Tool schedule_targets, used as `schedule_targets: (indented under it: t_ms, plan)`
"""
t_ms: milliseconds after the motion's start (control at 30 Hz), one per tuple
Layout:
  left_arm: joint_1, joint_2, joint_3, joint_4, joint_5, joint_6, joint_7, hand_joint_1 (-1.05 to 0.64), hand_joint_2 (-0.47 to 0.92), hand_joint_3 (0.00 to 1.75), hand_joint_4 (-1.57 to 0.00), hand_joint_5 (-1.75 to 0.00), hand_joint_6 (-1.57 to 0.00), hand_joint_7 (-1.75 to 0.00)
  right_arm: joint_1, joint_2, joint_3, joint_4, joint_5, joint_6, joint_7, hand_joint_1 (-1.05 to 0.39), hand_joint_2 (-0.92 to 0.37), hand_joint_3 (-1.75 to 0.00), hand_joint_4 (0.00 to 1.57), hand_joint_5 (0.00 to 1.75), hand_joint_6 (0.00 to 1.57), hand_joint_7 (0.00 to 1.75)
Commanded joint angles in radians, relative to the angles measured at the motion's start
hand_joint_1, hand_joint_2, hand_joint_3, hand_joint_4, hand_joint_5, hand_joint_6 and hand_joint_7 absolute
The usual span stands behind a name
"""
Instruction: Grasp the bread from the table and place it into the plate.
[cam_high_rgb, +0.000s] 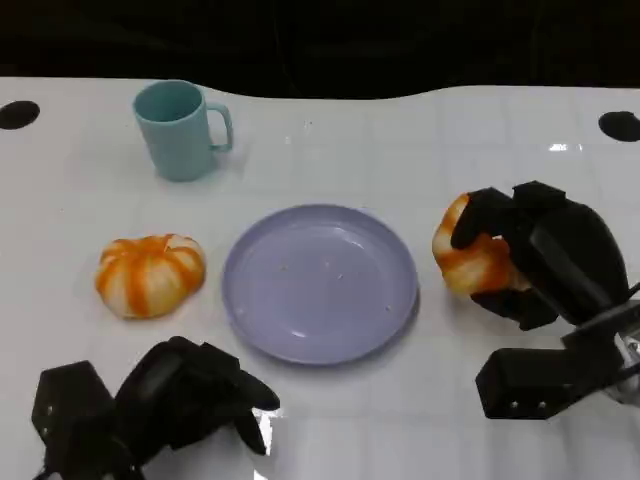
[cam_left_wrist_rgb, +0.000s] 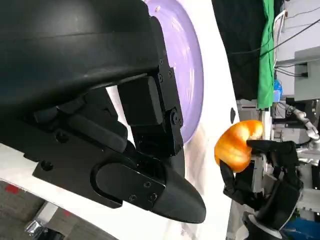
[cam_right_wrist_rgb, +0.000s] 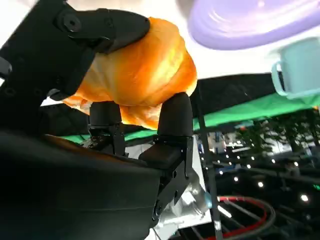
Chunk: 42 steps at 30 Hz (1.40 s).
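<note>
My right hand (cam_high_rgb: 535, 262) grips an orange-and-white bread roll (cam_high_rgb: 468, 258) just right of the lavender plate (cam_high_rgb: 262, 318). In the right wrist view black fingers (cam_right_wrist_rgb: 175, 117) wrap around the roll (cam_right_wrist_rgb: 142, 72), with the plate (cam_right_wrist_rgb: 255, 22) beyond it. The left wrist view shows this roll (cam_left_wrist_rgb: 239, 145) a little above the tabletop in my right hand (cam_left_wrist_rgb: 262, 182), beside the plate (cam_left_wrist_rgb: 194, 75). A second striped roll (cam_high_rgb: 150, 274) lies on the table left of the plate. My left hand (cam_high_rgb: 175, 402) rests near the front edge, holding nothing.
A teal mug (cam_high_rgb: 180, 130) stands at the back left, handle to the right; it also appears in the right wrist view as the mug (cam_right_wrist_rgb: 300, 65). Dark round marks (cam_high_rgb: 18, 114) sit at both far corners of the white table.
</note>
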Motion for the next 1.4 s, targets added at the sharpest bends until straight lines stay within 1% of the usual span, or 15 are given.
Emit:
schedule_targets:
  t_ms: [33,100,200,300,433,533,633,733,1033,1133,1267,1300,1333,1367,1400]
  plan:
    - [-0.001,0.021,0.004,0.020,-0.001,-0.014,-0.005,-1.05,0.92,0.06,-1.34,-0.86,-1.56,-0.09,0.003,-0.005,-0.022,-0.037,0.027,-0.040,-0.015,-0.08,-0.22,-1.39,0.96,1.75,0.72,1.75]
    - [-0.001,0.020,0.005,0.020,-0.007,-0.012,-0.011,-1.05,0.92,0.06,-1.34,-0.86,-1.56,-0.09,0.005,0.001,-0.031,-0.056,0.041,-0.056,-0.003,-0.08,-0.20,-1.41,0.98,1.75,0.73,1.75]
    - [-0.003,0.018,0.006,0.018,-0.009,-0.001,-0.008,-1.05,0.92,0.05,-1.34,-0.86,-1.57,-0.09,0.006,0.016,-0.043,-0.088,0.075,-0.084,0.038,-0.10,-0.19,-1.51,1.01,1.75,0.76,1.75]
    - [-0.007,0.019,0.005,0.027,-0.004,0.001,-0.001,-1.05,0.92,0.04,-1.34,-0.86,-1.57,-0.10,0.001,0.044,-0.046,-0.135,0.110,-0.111,0.105,-0.10,-0.17,-1.57,1.02,1.75,0.76,1.74]
    - [-0.014,0.020,0.006,0.041,-0.003,-0.013,-0.007,-1.05,0.92,0.04,-1.34,-0.85,-1.57,-0.10,-0.006,0.079,-0.048,-0.192,0.147,-0.105,0.209,-0.11,-0.17,-1.58,1.03,1.75,0.77,1.73]
    - [-0.015,0.020,0.005,0.047,-0.001,-0.022,-0.006,-1.05,0.92,0.04,-1.34,-0.85,-1.57,-0.10,-0.020,0.110,-0.044,-0.214,0.158,-0.102,0.266,-0.11,-0.15,-1.59,1.04,1.75,0.83,1.67]
    - [-0.016,0.019,0.005,0.049,-0.003,-0.023,-0.010,-1.05,0.92,0.04,-1.34,-0.85,-1.57,-0.09,-0.046,0.147,-0.037,-0.193,0.162,-0.109,0.309,-0.11,-0.15,-1.61,1.05,1.75,0.84,1.65]
    - [-0.015,0.017,0.005,0.049,-0.005,-0.022,-0.013,-1.05,0.92,0.05,-1.34,-0.85,-1.57,-0.09,-0.059,0.167,-0.038,-0.175,0.172,-0.113,0.354,-0.11,-0.16,-1.62,1.04,1.75,0.84,1.64]
    - [-0.008,0.011,-0.002,0.041,0.006,-0.031,0.002,-1.05,0.92,0.04,-1.35,-0.84,-1.57,-0.09,-0.106,0.226,-0.042,-0.061,0.185,-0.091,0.425,-0.09,-0.21,-1.54,0.98,1.75,0.79,1.65]
    - [-0.004,0.010,-0.008,0.033,0.013,-0.032,0.012,-1.05,0.92,0.05,-1.35,-0.84,-1.57,-0.09,-0.111,0.237,-0.050,-0.029,0.215,-0.077,0.472,-0.12,-0.27,-1.47,0.94,1.75,0.79,1.60]
    - [-0.002,0.006,-0.008,0.030,0.007,-0.027,0.007,-1.05,0.92,0.05,-1.35,-0.84,-1.57,-0.09,-0.112,0.242,-0.064,0.000,0.257,-0.087,0.514,-0.16,-0.33,-1.31,0.82,1.73,0.79,1.24]
    - [-0.002,0.006,-0.008,0.031,0.007,-0.030,0.006,-1.05,0.92,0.05,-1.35,-0.84,-1.57,-0.09,-0.111,0.241,-0.066,0.002,0.262,-0.088,0.524,-0.23,-0.41,-1.13,0.74,1.58,0.71,1.02]
    - [-0.003,0.006,-0.010,0.033,0.009,-0.036,0.006,-1.05,0.92,0.05,-1.35,-0.84,-1.57,-0.09,-0.109,0.239,-0.067,0.001,0.266,-0.088,0.533,-0.26,-0.46,-1.02,0.70,1.49,0.69,0.90]
    - [-0.002,0.007,-0.012,0.031,0.012,-0.037,0.007,-1.05,0.92,0.05,-1.35,-0.84,-1.57,-0.09,-0.107,0.235,-0.068,-0.003,0.267,-0.087,0.543,-0.28,-0.49,-0.94,0.67,1.45,0.66,0.80]
    - [-0.001,0.007,-0.015,0.033,0.018,-0.047,0.010,-1.05,0.92,0.05,-1.34,-0.84,-1.57,-0.09,-0.103,0.229,-0.069,-0.016,0.270,-0.075,0.570,-0.35,-0.61,-0.74,0.55,1.34,0.59,0.65]
